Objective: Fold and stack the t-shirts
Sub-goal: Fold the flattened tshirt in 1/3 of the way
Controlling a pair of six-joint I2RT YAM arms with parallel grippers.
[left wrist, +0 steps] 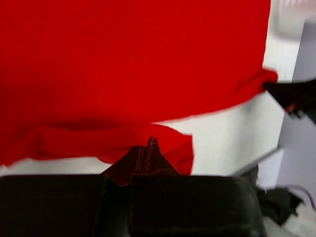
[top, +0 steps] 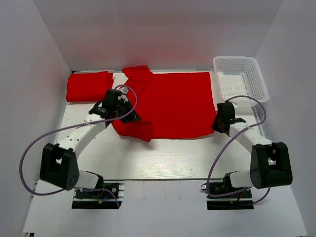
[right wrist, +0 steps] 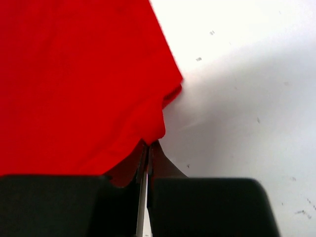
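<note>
Left gripper [left wrist: 147, 148]: jaws together, pinching the near-left sleeve of the spread t-shirt [top: 173, 103]. Right gripper [right wrist: 148, 147]: jaws together, clamped on that shirt's near-right hem corner. Spread t-shirt: lies flat across the far middle of the table [top: 163, 163]. Folded t-shirt [top: 90, 86]: far left, just beside the spread one. Basket [top: 256, 81]: white mesh, far right corner.

Overhead cam; 2 close wrist cams
</note>
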